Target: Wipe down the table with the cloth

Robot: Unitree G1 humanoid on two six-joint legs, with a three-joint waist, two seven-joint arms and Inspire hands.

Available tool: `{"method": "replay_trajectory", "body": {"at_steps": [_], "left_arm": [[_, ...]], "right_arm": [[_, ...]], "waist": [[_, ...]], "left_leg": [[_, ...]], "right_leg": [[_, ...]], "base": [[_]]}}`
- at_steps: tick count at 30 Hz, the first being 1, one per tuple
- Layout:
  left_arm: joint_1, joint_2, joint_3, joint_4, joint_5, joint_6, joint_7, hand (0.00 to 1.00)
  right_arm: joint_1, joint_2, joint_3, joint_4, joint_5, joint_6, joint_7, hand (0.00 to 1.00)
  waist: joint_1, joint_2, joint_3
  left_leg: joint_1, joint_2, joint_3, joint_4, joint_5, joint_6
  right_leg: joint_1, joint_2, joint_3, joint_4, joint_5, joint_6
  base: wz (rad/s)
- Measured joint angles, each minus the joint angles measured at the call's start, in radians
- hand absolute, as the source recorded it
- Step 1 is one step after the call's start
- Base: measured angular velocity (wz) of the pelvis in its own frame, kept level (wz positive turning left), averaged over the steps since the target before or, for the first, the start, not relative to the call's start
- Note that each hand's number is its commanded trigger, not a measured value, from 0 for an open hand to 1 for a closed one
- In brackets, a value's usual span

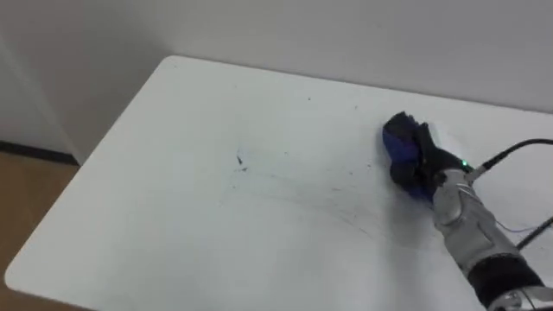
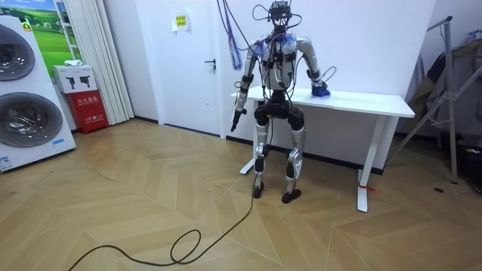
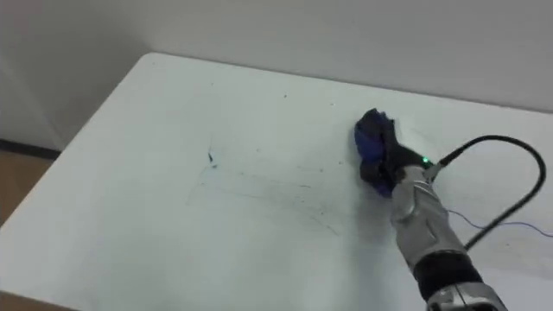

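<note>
1. In the room view, two stacked washing machines (image 2: 22, 98) stand at the far left edge. Just beside them is a small red cabinet (image 2: 90, 100) with a white box on top.
2. Further right is a white door (image 2: 188, 68), shut, in the back wall.
3. The robot stands upright on the wooden floor, facing the white table (image 1: 173, 216), which is set against the wall.
4. Its left hand (image 2: 236, 119) hangs low at its side, clear of the table's left end. It is too small there to tell whether it is spread or closed.
5. In the eye views, the left part of the table top is bare. The near left corner juts over the wooden floor.
6. Near the middle of the top lies a small dark ink mark (image 1: 241, 161). Faint thin scribbles trail from it to the right, towards the cloth.
7. The blue cloth (image 1: 397, 142) sits bunched on the right part of the table, towards the far edge, well apart from the dark mark.
8. The right hand (image 1: 428, 168) comes in from the lower right and rests on the cloth's right side. Its dark fingers seem to be curled into the cloth, pressing it to the table top.
9. At the room view's far right, a metal stand (image 2: 450, 94) leans beyond the table's end.
</note>
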Motion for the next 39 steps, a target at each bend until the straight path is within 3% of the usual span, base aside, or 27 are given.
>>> {"method": "replay_trajectory", "body": {"at_steps": [1,4,8,9,10,11,12,13,14,15,16,17,19,22,25,26,28,30,32,34,35,37,39], "left_arm": [[0.033,0.004,0.049,-0.002,0.035,0.0,0.001,0.0],[0.078,0.018,0.077,-0.043,0.076,0.002,0.006,0.0],[0.044,0.017,0.062,-0.074,0.074,-0.024,0.012,0.0],[0.007,0.012,0.035,-0.073,0.059,-0.026,0.021,0.0],[-0.038,0.006,0.001,-0.074,0.051,-0.032,0.031,0.0],[-0.06,0.002,-0.017,-0.073,0.05,-0.039,0.033,0.0],[-0.074,-0.001,-0.045,-0.065,0.05,-0.074,0.028,0.0],[-0.078,-0.01,-0.06,-0.06,0.05,-0.067,0.029,0.0],[-0.084,-0.019,-0.065,-0.061,0.053,-0.059,0.029,0.0],[-0.108,-0.04,-0.082,-0.055,0.057,-0.047,0.028,0.0],[-0.138,-0.066,-0.094,-0.046,0.055,-0.045,0.027,0.0],[-0.151,-0.076,-0.113,-0.045,0.054,-0.044,0.025,0.0],[-0.205,-0.113,-0.16,-0.042,0.053,-0.048,0.009,0.0],[-0.195,-0.13,-0.187,-0.041,0.024,-0.038,0.008,0.0],[-0.128,-0.122,-0.174,-0.043,0.018,-0.034,0.014,0.0],[-0.111,-0.119,-0.167,-0.042,0.017,-0.034,0.018,0.0],[-0.033,-0.111,-0.148,-0.041,0.023,-0.033,0.037,0.0],[0.014,-0.1,-0.116,-0.043,0.082,-0.033,0.039,0.0],[0.041,-0.092,-0.042,-0.044,0.187,-0.031,0.047,0.0],[0.066,-0.086,0.063,-0.062,0.316,-0.018,0.075,0.0],[0.067,-0.084,0.081,-0.063,0.335,-0.017,0.082,0.0],[0.075,-0.078,0.097,-0.076,0.344,-0.017,0.1,0.0],[0.09,-0.076,0.101,-0.108,0.344,-0.018,0.098,0.0]], "right_arm": [[0.068,-0.019,-0.087,0.008,0.015,-0.012,-0.027,1.0],[0.171,-0.06,-0.246,0.102,0.059,-0.01,-0.078,1.0],[0.202,-0.073,-0.274,0.13,0.105,0.02,-0.081,1.0],[0.173,-0.069,-0.242,0.122,0.121,0.034,-0.08,1.0],[0.141,-0.061,-0.202,0.085,0.118,0.082,-0.068,1.0],[0.127,-0.046,-0.166,0.058,0.118,0.105,-0.059,1.0],[0.081,-0.025,-0.089,0.015,0.11,0.141,-0.048,1.0],[0.033,0.013,-0.004,-0.065,0.092,0.187,-0.009,1.0],[0.017,0.032,0.049,-0.123,0.076,0.208,0.012,1.0],[-0.033,0.069,0.164,-0.205,0.019,0.228,0.053,1.0],[-0.111,0.117,0.256,-0.253,-0.038,0.23,0.101,1.0],[-0.148,0.146,0.304,-0.272,-0.056,0.23,0.119,1.0],[-0.252,0.23,0.432,-0.331,-0.14,0.204,0.19,1.0],[-0.293,0.286,0.496,-0.342,-0.158,0.177,0.225,1.0],[-0.196,0.29,0.501,-0.313,-0.162,0.16,0.221,1.0],[-0.168,0.29,0.498,-0.295,-0.161,0.147,0.21,1.0],[-0.025,0.287,0.447,-0.283,-0.118,0.034,0.112,1.0],[0.062,0.278,0.381,-0.288,-0.09,-0.035,0.052,1.0],[0.168,0.248,0.31,-0.313,-0.05,-0.093,-0.039,1.0],[0.331,0.177,0.202,-0.361,0.058,-0.131,-0.174,1.0],[0.369,0.156,0.172,-0.364,0.075,-0.139,-0.209,1.0],[0.479,0.078,0.038,-0.317,0.101,-0.159,-0.32,1.0],[0.489,0.058,-0.077,-0.203,0.132,-0.176,-0.361,1.0]], "waist": [[-0.012,-0.009,-0.004],[-0.066,-0.04,-0.012],[-0.061,-0.06,-0.0058],[-0.056,-0.058,-0.004],[-0.053,-0.054,-0.0018],[-0.044,-0.052,-0.0006],[-0.025,-0.042,0.0064],[-0.019,-0.036,0.0104],[-0.014,-0.032,0.0123],[0.004,-0.027,0.0163],[0.02,-0.014,0.025],[0.032,-0.011,0.0271],[0.1,-0.008,0.0282],[0.189,-0.007,0.0284],[0.19,-0.006,0.0288],[0.186,-0.006,0.029],[0.141,0.0,0.0306],[0.095,0.005,0.0294],[0.063,0.007,0.0284],[0.019,0.005,0.0264],[0.009,0.004,0.0232],[-0.015,0.013,0.0045],[-0.05,0.008,-0.0041]], "left_leg": [[0.018,-0.001,-0.011,-0.02,0.002,-0.003],[0.027,-0.003,-0.046,-0.028,0.003,-0.005],[0.068,-0.001,-0.051,-0.056,0.003,-0.005],[0.073,-0.001,-0.053,-0.063,0.003,-0.005],[0.075,-0.002,-0.051,-0.065,0.004,-0.006],[0.077,-0.003,-0.051,-0.07,0.005,-0.008],[0.083,0.001,-0.054,-0.076,0.007,-0.011],[0.079,0.004,-0.053,-0.078,0.009,-0.015],[0.072,0.005,-0.053,-0.077,0.011,-0.017],[0.061,0.007,-0.053,-0.071,0.014,-0.019],[0.044,0.007,-0.058,-0.07,0.018,-0.019],[0.036,0.007,-0.061,-0.07,0.021,-0.02],[0.0,0.004,-0.091,-0.077,0.037,-0.022],[0.002,0.003,-0.126,-0.088,0.052,-0.024],[0.008,-0.001,-0.153,-0.087,0.054,-0.022],[0.011,-0.004,-0.155,-0.087,0.054,-0.022],[0.04,-0.027,-0.16,-0.088,0.054,-0.021],[0.058,-0.041,-0.154,-0.092,0.052,-0.019],[0.066,-0.046,-0.138,-0.094,0.051,-0.016],[0.073,-0.05,-0.104,-0.095,0.052,-0.014],[0.073,-0.05,-0.098,-0.095,0.052,-0.011],[0.075,-0.05,-0.085,-0.094,0.042,0.008],[0.09,-0.05,-0.084,-0.095,0.035,0.015]], "right_leg": [[0.027,0.005,-0.013,-0.021,-0.002,0.005],[0.065,0.009,-0.025,-0.033,-0.004,0.009],[0.101,0.019,-0.011,-0.05,-0.004,0.009],[0.094,0.021,0.0,-0.05,-0.003,0.01],[0.086,0.023,0.017,-0.05,-0.003,0.01],[0.08,0.025,0.027,-0.05,-0.003,0.01],[0.067,0.033,0.047,-0.049,0.007,0.0],[0.053,0.038,0.053,-0.047,0.017,-0.007],[0.043,0.038,0.051,-0.043,0.02,-0.011],[0.03,0.04,0.052,-0.043,0.03,-0.016],[0.018,0.04,0.05,-0.042,0.035,-0.02],[0.01,0.04,0.049,-0.041,0.038,-0.022],[-0.015,0.04,0.033,-0.047,0.042,-0.026],[-0.004,0.039,0.0,-0.051,0.041,-0.025],[0.03,0.032,-0.035,-0.066,0.04,-0.023],[0.04,0.03,-0.039,-0.071,0.04,-0.022],[0.094,0.011,-0.046,-0.1,0.028,0.003],[0.119,-0.004,-0.042,-0.103,0.014,0.026],[0.129,-0.009,-0.042,-0.103,0.008,0.035],[0.136,-0.017,-0.037,-0.101,0.004,0.041],[0.137,-0.018,-0.035,-0.101,0.003,0.042],[0.14,-0.016,-0.013,-0.1,0.003,0.043],[0.159,-0.016,-0.008,-0.098,0.003,0.044]], "base": [[0.41],[0.51],[-0.15],[-0.58],[-0.57],[-0.67],[-0.7],[-0.63],[-0.35],[-0.08],[0.0],[0.17],[0.35],[0.39],[0.59],[0.39],[0.33],[0.29],[0.12],[0.0],[0.0],[-0.1],[-0.05]]}}
